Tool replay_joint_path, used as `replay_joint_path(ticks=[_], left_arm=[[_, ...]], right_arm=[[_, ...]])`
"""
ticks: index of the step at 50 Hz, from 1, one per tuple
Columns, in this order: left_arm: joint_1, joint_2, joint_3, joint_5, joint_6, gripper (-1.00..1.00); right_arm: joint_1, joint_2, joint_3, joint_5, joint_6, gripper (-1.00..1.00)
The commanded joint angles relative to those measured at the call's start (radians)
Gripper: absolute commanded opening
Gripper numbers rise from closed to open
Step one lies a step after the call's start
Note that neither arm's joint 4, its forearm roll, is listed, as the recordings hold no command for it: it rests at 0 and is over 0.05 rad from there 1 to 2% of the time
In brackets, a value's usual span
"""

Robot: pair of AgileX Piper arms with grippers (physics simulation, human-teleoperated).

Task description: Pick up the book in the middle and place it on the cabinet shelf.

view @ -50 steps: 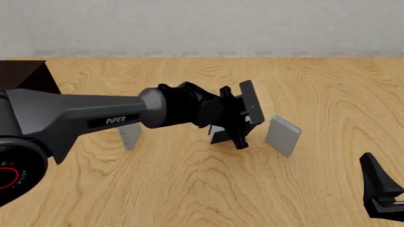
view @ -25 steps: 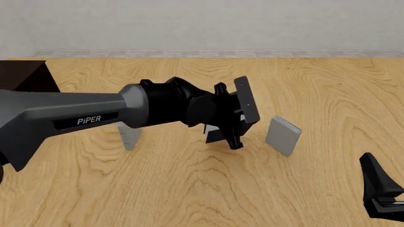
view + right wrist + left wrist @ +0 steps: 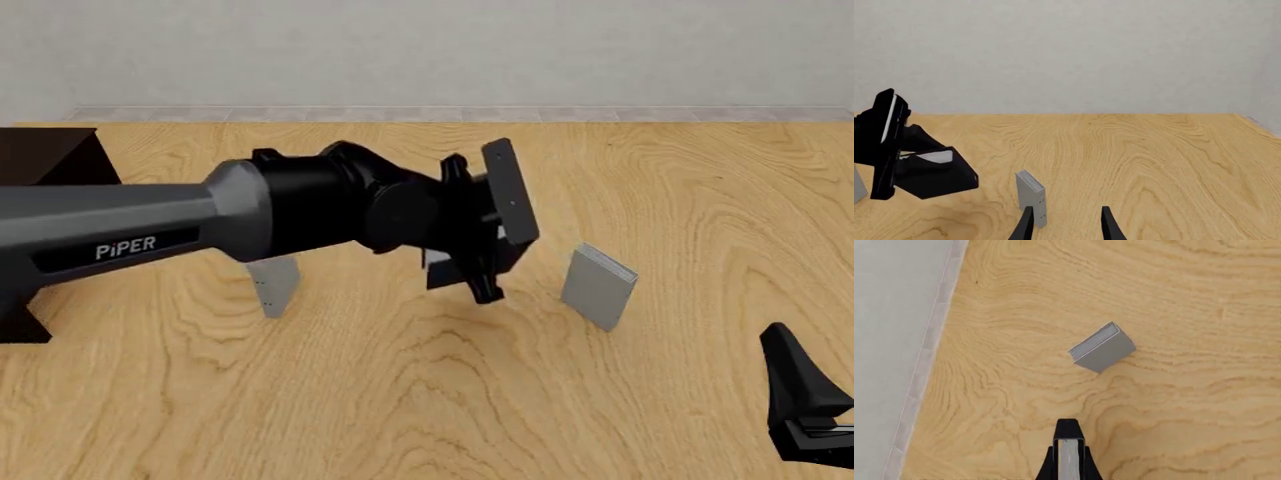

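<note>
The black book [image 3: 457, 272] with white page edges hangs just above the table's middle, with my left gripper [image 3: 487, 262] shut on it. The right wrist view shows the book [image 3: 937, 180] lifted and tilted beside the black fingers. In the left wrist view a grey book shows beyond the closed left gripper [image 3: 1067, 432], with a pale strip between its fingers. The dark brown cabinet shelf [image 3: 60, 160] stands at the far left, partly behind the left arm. Low at the front right, my right gripper [image 3: 801, 400] holds nothing; its wrist view shows the right gripper [image 3: 1066, 225] open.
One thin light-grey book [image 3: 274, 287] stands left of the held book, half hidden by the arm. Another grey book [image 3: 597, 285] stands to the right, also in the wrist views [image 3: 1102, 347] [image 3: 1031, 197]. The table's far edge meets a pale wall.
My left arm has swung left and upward, carrying the black book with it. Both grey books and the right arm have stayed put.
</note>
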Motion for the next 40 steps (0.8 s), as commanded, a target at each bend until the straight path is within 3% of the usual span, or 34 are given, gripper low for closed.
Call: replay_joint_path(ticks=[1,22,33,40], left_arm=[[0.004,-0.043,-0.006,0.013,0.017,-1.0],[0.065,-0.082,-0.04,0.029,0.049,-1.0],[0.1,-0.125,-0.016,-0.003,0.077,-1.0],[0.124,-0.162,0.031,-0.05,0.135,-1.0]], right_arm=[[0.0,0.0,0.0,0.0,0.0,1.0],[0.0,0.0,0.0,0.0,0.0,1.0],[0.0,0.0,0.0,0.0,0.0,1.0],[0.0,0.0,0.0,0.0,0.0,1.0]])
